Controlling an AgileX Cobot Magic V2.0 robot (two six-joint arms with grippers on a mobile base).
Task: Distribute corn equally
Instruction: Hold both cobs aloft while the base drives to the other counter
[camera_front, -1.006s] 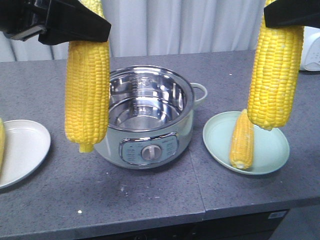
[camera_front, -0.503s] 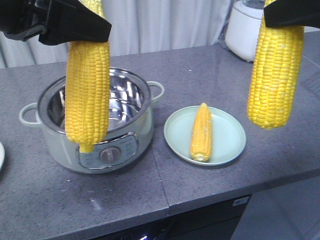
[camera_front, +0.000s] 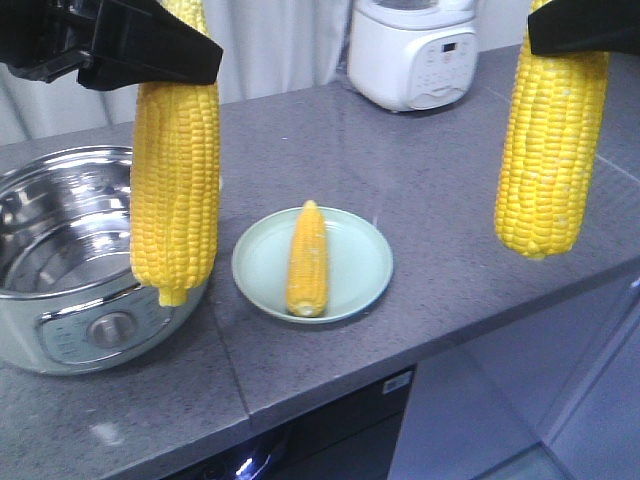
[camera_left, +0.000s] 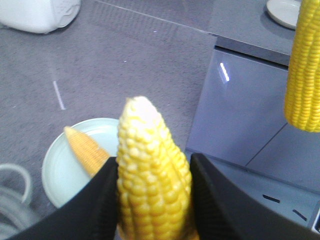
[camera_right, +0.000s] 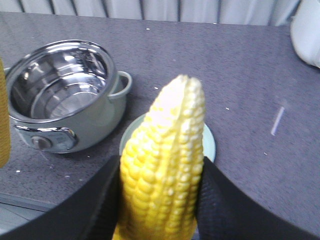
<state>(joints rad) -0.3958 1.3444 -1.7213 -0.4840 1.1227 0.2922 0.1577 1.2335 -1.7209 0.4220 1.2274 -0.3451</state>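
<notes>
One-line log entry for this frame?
left gripper: shut on left cob | right gripper: shut on right cob | green plate: holds third cob

Pot (camera_front: 20, 340) slid to the left edge of the front view, green plate (camera_front: 360, 268) with its cob (camera_front: 307, 258) shifted to centre, white cooker (camera_front: 415, 50) shifted left.

I'm working in a kitchen: below my left fingers (camera_front: 150, 45) a steel-lined electric pot (camera_front: 60, 240) sits on a grey stone countertop (camera_front: 450, 180), a white cooker (camera_front: 415, 50) stands beyond them, and cabinet fronts (camera_front: 470, 420) show beneath my right fingers (camera_front: 580, 25).
</notes>
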